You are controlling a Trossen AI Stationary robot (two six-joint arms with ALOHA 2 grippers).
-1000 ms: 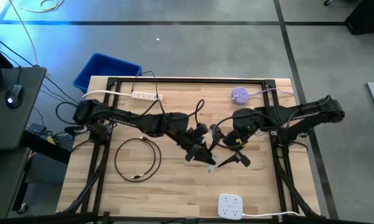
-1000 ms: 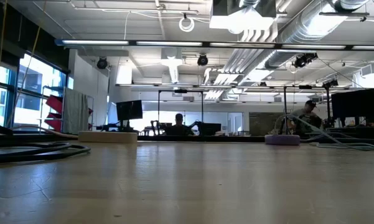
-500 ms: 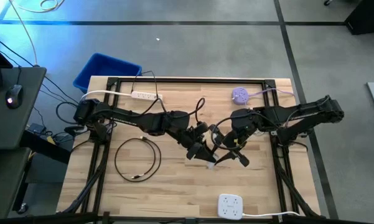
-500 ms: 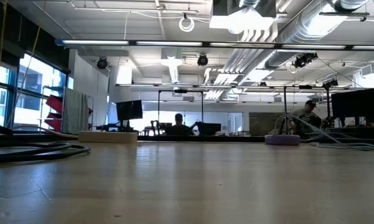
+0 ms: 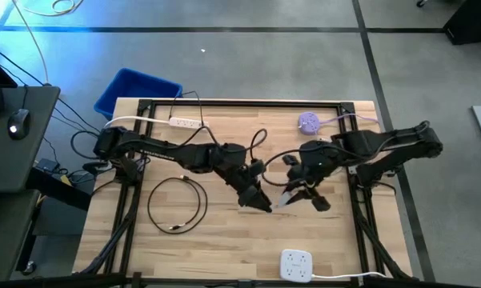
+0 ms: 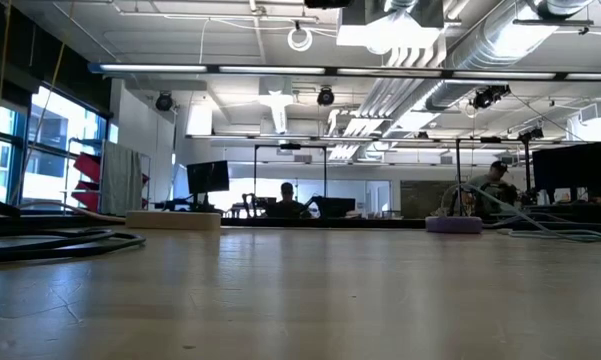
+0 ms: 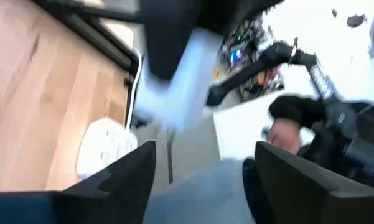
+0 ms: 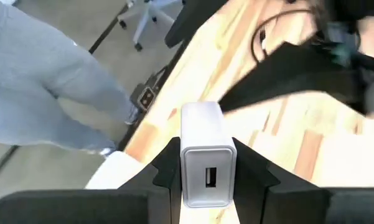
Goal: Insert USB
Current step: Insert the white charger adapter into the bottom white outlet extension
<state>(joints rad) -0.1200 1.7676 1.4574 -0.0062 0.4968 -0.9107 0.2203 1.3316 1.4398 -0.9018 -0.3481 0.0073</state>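
Observation:
A white charger block (image 8: pixel 203 127) with a USB port in its end face sits between the fingers of my right gripper (image 8: pixel 206 163), which is shut on it above the table's middle (image 5: pixel 298 194). In the high view the charger (image 5: pixel 285 201) shows as a pale spot between the two grippers. My left gripper (image 5: pixel 260 202) stands just left of it, open (image 7: pixel 199 155), with nothing between its fingers. A black USB cable (image 5: pixel 176 205) lies coiled on the table's left half, touched by no gripper. My right gripper pinches the charger block's two long side faces (image 8: pixel 187 163) between its two fingers. The port end points back along the fingers toward the wrist. The block is lifted clear of the table.
A white power strip (image 5: pixel 296 263) lies at the near edge and a second one (image 5: pixel 188 122) at the far edge. A purple round hub (image 5: pixel 308 122) sits far right. A blue bin (image 5: pixel 136 90) stands beyond the table. A person (image 7: pixel 299 124) stands near the table.
My right gripper has taken hold of the white charger and drawn back a little toward the table's right and far side. The charger has gone with it, away from my left gripper's tips. My left arm has stayed about where it was.

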